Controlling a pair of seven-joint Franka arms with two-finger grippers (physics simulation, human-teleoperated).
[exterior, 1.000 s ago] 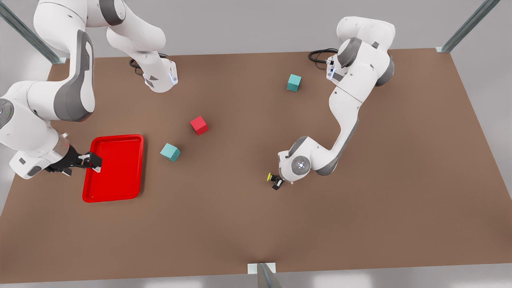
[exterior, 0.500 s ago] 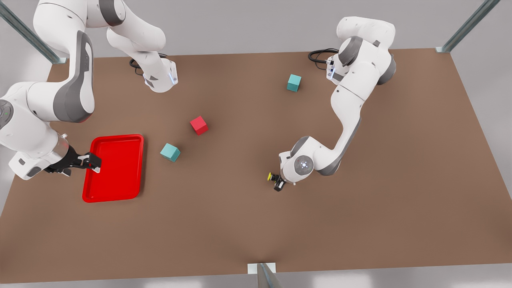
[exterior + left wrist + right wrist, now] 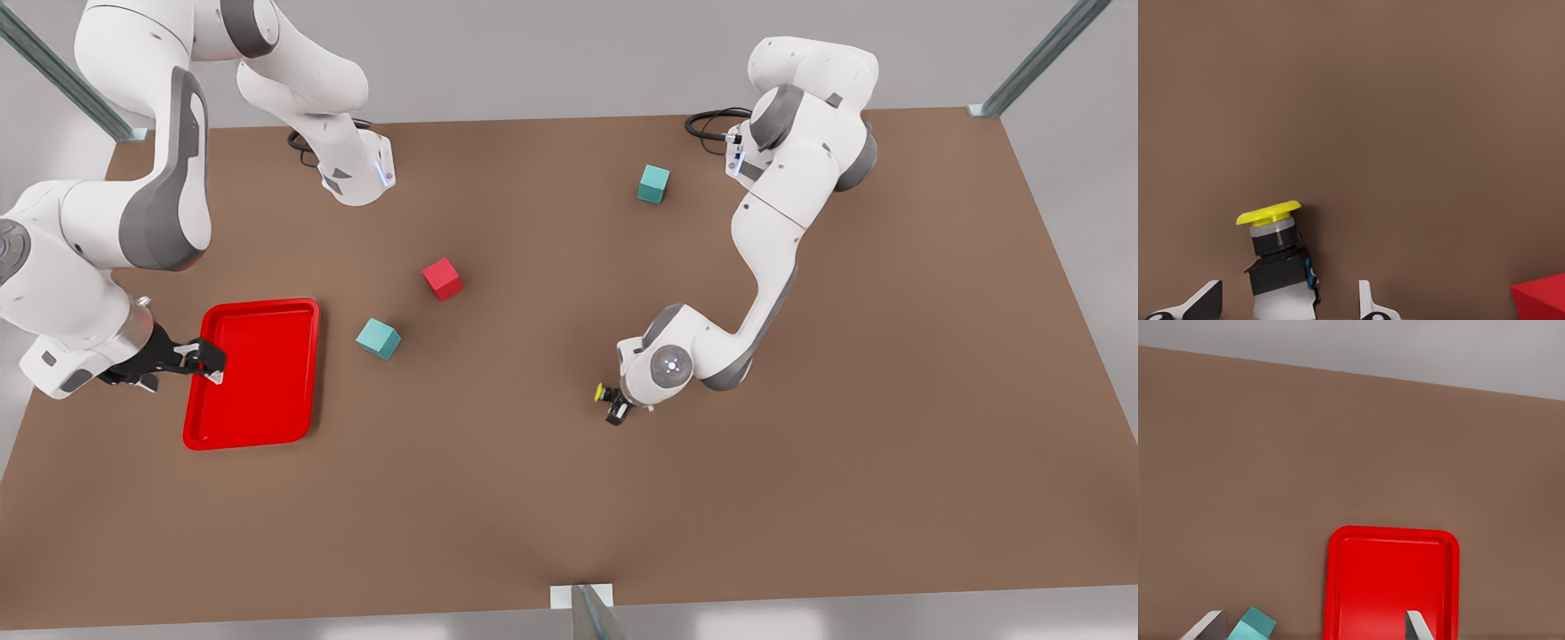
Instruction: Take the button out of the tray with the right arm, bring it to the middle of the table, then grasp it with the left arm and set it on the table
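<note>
The button [image 3: 607, 400], a yellow cap on a black body, sits near the middle of the table [image 3: 800, 498], slightly tilted. My left gripper [image 3: 615, 411], on the arm at the front view's right, is down around it. In the left wrist view the button [image 3: 1278, 257] stands between the left gripper's [image 3: 1290, 308] open fingers, with a gap on each side. My right gripper [image 3: 212, 363] hovers open over the near rim of the red tray [image 3: 258, 400] at the front view's left, with nothing between its fingers. The right wrist view shows the right gripper [image 3: 1313, 628] and the tray [image 3: 1391, 587].
A red cube [image 3: 442, 278] and a teal cube [image 3: 379, 339] lie between the tray and the button. Another teal cube [image 3: 653, 184] sits at the back near the left arm's base. A teal cube [image 3: 1253, 623] shows by my right fingers.
The left arm's wrist shifted slightly toward the front view's right and came back. The button stayed in place on the table. The right arm has not moved.
</note>
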